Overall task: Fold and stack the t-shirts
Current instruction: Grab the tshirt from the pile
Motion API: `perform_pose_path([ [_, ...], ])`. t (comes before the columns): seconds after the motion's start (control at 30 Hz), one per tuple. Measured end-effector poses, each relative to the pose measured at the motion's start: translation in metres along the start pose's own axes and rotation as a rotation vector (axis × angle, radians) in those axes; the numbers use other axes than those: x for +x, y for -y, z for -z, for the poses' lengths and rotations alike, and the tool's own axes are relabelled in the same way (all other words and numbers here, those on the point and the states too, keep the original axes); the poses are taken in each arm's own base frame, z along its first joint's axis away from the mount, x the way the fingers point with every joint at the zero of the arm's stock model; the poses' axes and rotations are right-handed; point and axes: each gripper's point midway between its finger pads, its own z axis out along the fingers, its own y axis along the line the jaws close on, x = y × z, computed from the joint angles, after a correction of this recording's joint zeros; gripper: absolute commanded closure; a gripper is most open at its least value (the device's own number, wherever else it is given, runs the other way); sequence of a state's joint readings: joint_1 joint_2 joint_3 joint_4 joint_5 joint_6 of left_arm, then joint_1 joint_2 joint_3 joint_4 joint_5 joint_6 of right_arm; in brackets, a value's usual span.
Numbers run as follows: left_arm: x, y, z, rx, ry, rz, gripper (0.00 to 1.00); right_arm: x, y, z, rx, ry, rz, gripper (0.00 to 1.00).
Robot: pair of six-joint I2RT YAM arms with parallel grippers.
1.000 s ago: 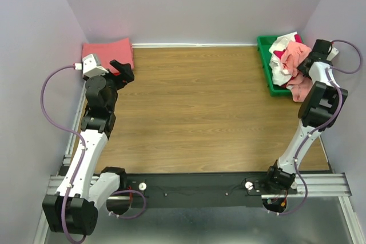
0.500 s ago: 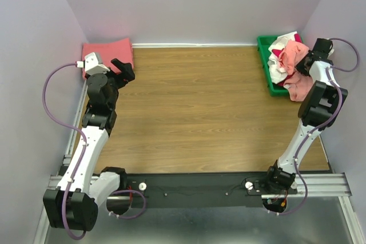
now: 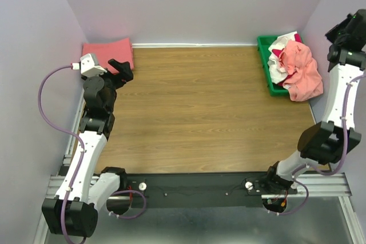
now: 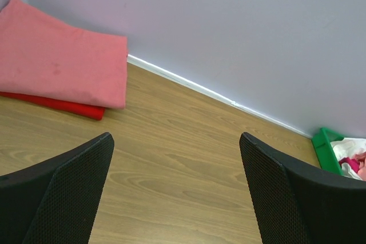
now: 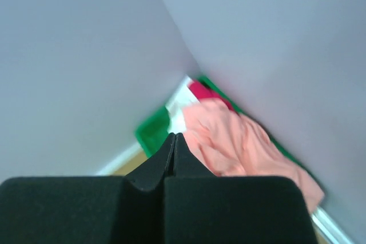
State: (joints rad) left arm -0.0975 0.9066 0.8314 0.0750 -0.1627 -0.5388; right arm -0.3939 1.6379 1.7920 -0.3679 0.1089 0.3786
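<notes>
Salmon t-shirt (image 3: 302,72) draped over green bin (image 3: 263,47); right end effector (image 5: 173,137) clenched, left end effector (image 4: 176,139) released.

The top view's right edge slices your right gripper (image 3: 344,29), its fingers too small to read there; your right wrist view is blurred, leaving the loose shirts (image 5: 229,141) and green bin (image 5: 150,132) soft; in your left wrist view the red shirt (image 4: 63,106) shows only an edge under the folded salmon shirt (image 4: 57,64), itself cut at the left.
</notes>
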Motion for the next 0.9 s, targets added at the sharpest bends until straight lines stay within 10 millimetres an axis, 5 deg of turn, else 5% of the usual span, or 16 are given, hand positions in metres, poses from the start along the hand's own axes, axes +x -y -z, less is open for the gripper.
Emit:
perform_pose_path([
  [0.1,0.001,-0.001,0.0,-0.003,-0.005,-0.001,0.01,-0.044,-0.019,0.031,-0.072,0.105,-0.013,0.95],
  [0.2,0.001,-0.001,0.001,-0.003,-0.006,-0.004,0.01,-0.047,-0.023,0.041,-0.099,0.12,-0.015,0.69],
  [0.3,0.001,-0.001,0.001,-0.004,-0.007,-0.009,0.01,-0.006,-0.01,0.022,-0.062,0.027,-0.022,0.5],
  [0.43,0.003,-0.002,0.0,-0.008,-0.013,-0.014,0.01,0.098,0.026,-0.028,0.038,-0.212,-0.015,0.25],
  [0.6,0.009,-0.004,-0.008,-0.022,-0.04,-0.02,0.02,0.198,0.064,-0.064,0.139,-0.438,-0.002,0.25],
  [0.8,0.015,-0.007,-0.012,-0.038,-0.068,-0.027,0.01,0.247,0.083,-0.081,0.184,-0.542,0.006,0.27],
  [0.9,0.016,-0.007,-0.012,-0.04,-0.073,-0.028,0.02,0.257,0.085,-0.091,0.182,-0.559,0.003,0.57],
])
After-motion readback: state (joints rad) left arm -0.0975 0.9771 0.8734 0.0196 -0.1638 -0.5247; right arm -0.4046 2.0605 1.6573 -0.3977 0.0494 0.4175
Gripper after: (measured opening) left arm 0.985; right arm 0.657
